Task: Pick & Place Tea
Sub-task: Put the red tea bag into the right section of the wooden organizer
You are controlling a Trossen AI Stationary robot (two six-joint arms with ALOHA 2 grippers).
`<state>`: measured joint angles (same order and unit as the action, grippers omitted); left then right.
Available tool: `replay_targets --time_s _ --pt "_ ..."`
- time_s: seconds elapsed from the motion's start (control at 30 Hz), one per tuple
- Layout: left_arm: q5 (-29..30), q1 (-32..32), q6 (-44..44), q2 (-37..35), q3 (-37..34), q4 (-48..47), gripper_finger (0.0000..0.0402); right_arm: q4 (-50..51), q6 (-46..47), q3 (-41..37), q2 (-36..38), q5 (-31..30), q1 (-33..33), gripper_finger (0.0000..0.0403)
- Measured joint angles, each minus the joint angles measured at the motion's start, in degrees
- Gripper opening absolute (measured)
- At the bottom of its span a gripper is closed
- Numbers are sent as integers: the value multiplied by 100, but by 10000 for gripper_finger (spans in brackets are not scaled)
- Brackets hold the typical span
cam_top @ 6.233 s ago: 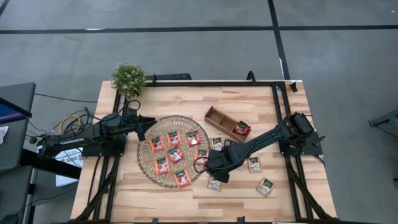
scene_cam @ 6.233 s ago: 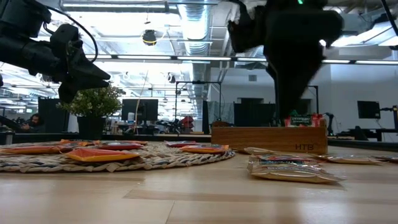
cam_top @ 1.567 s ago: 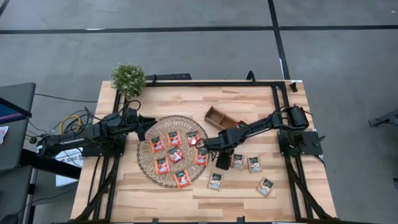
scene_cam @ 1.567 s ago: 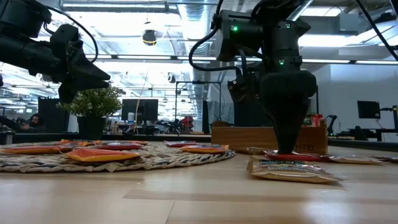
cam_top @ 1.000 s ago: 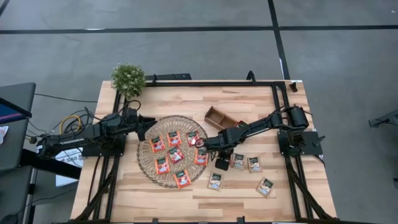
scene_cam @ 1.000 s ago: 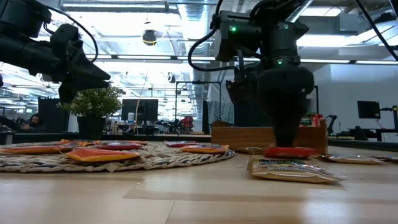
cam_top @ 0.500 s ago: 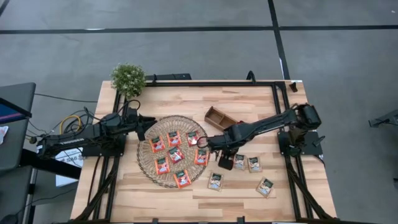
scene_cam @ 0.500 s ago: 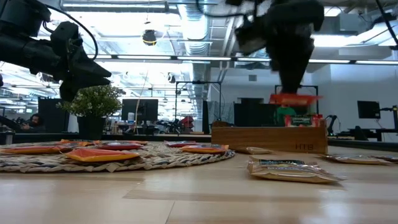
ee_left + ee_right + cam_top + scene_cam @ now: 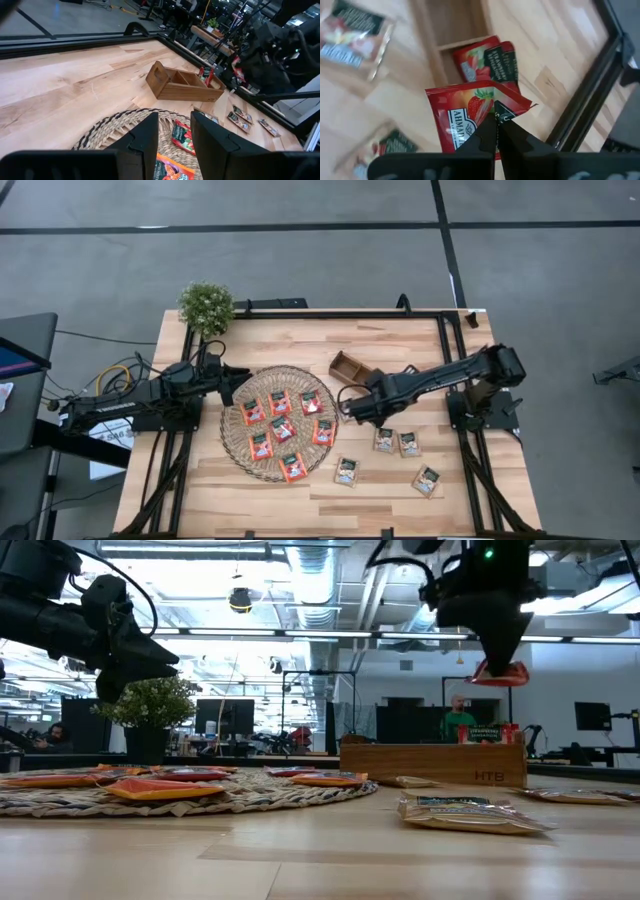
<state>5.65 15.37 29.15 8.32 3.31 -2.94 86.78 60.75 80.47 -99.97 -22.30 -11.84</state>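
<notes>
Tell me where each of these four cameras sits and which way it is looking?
High view: above the table, looking straight down; both arms show.
Low view: at tabletop height, looking level across; the right pincer hangs above with a red tea sachet.
Left wrist view: on the left arm, looking past its own fingers over the wicker mat toward the wooden tray.
Right wrist view: on the right arm, looking down at its shut pincer.
Shared: both wrist views show the tray.
</notes>
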Motion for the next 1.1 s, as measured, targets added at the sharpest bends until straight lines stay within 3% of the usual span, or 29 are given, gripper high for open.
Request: replay_targets --time_s 0.3,0.7,1.1 --pt "0 -2 -13 0 -1 2 105 14 690 2 -734 -323 86 1" --pt "66 0 -11 0 -2 0 105 297 676 72 -1488 -1048 101 1" --pt "66 0 -7 0 0 2 105 210 -532 90 -1481 -1795 100 1"
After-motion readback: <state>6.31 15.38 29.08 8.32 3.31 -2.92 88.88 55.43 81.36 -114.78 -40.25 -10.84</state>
